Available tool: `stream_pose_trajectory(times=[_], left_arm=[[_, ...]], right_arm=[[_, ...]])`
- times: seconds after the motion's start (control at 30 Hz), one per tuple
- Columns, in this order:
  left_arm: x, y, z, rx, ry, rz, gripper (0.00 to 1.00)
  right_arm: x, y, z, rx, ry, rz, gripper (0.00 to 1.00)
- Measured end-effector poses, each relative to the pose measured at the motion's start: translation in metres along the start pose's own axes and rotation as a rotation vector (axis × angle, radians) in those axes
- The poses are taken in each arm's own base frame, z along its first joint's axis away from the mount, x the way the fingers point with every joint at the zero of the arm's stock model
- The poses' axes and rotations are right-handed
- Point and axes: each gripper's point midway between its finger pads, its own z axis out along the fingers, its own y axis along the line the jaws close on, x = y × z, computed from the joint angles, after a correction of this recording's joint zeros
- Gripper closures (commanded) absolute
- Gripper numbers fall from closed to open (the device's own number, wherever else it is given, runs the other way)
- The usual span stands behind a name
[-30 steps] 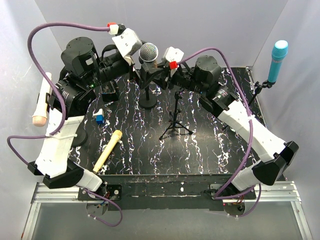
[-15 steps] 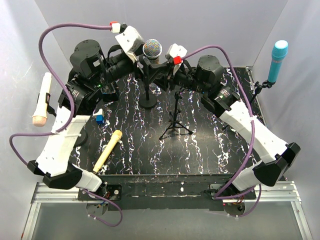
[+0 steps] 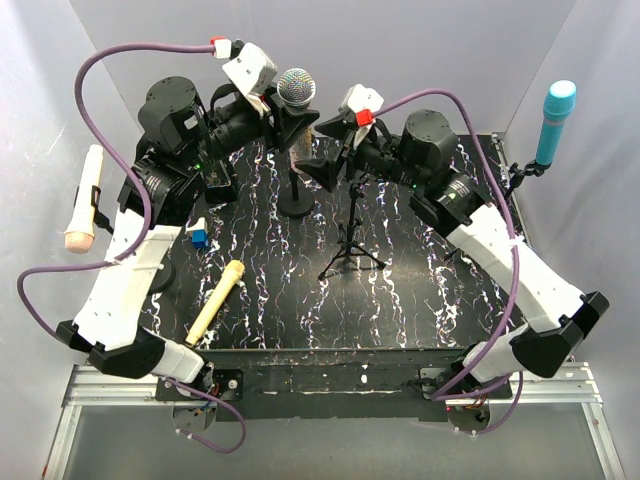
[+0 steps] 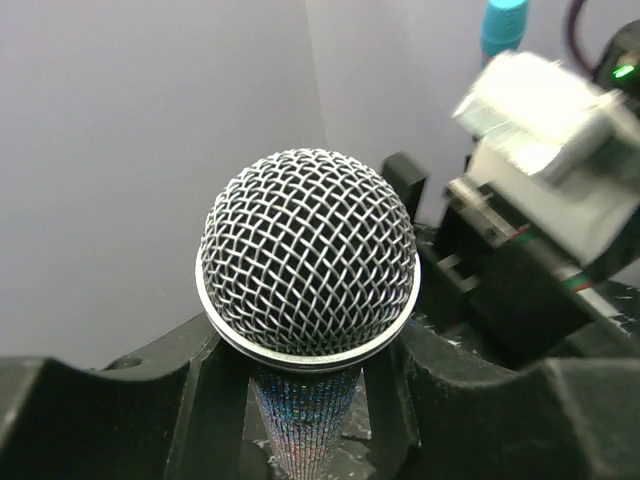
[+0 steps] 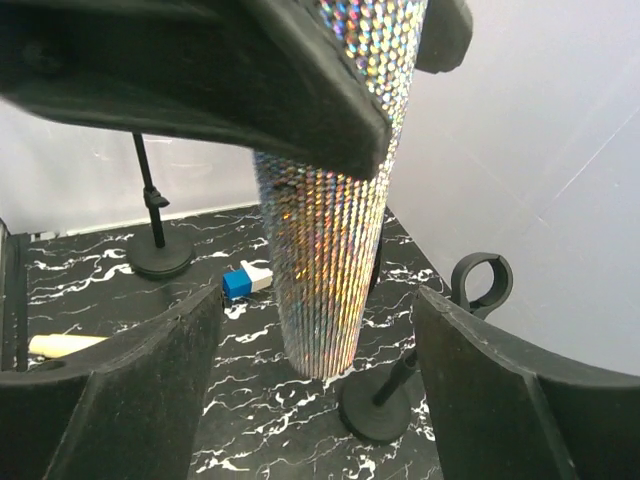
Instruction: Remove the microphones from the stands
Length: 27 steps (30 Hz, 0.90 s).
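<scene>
Bright even light, blurred wrist foregrounds

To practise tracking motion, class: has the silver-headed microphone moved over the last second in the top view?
Yes. The microphone has shifted up the frame, farther from its stand's round base, held by the left gripper.

- The microphone (image 4: 308, 255) handle is cut off at 6 o'clock in the left wrist view.
- The white block (image 4: 540, 140) at 2 o'clock there is blurred.
</scene>
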Motion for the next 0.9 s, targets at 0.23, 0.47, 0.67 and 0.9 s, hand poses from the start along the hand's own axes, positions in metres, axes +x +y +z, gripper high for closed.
stream_pose_trajectory(times=[0.23, 0.47, 0.67, 0.9], left_arm=[[0.029, 0.012, -0.018, -0.049, 0.128, 0.153, 1.0], [0.093, 0.004, -0.096, -0.047, 0.457, 0.304, 1.0], [0.206, -0.011, -0.163, -0.04, 0.884, 0.19, 1.0], [0.354, -0.048, -0.208, 0.031, 1.355, -0.08, 1.0]], right_arm=[[-0.009, 0.017, -0.052, 0.021, 0.029, -0.007, 0.15], [-0.016, 0.023, -0.114, 0.106, 0.05, -0.104, 0.16], [-0.003, 0.005, -0.122, 0.17, 0.1, -0.108, 0.16], [0.013, -0.003, -0.114, 0.175, 0.141, -0.096, 0.17]])
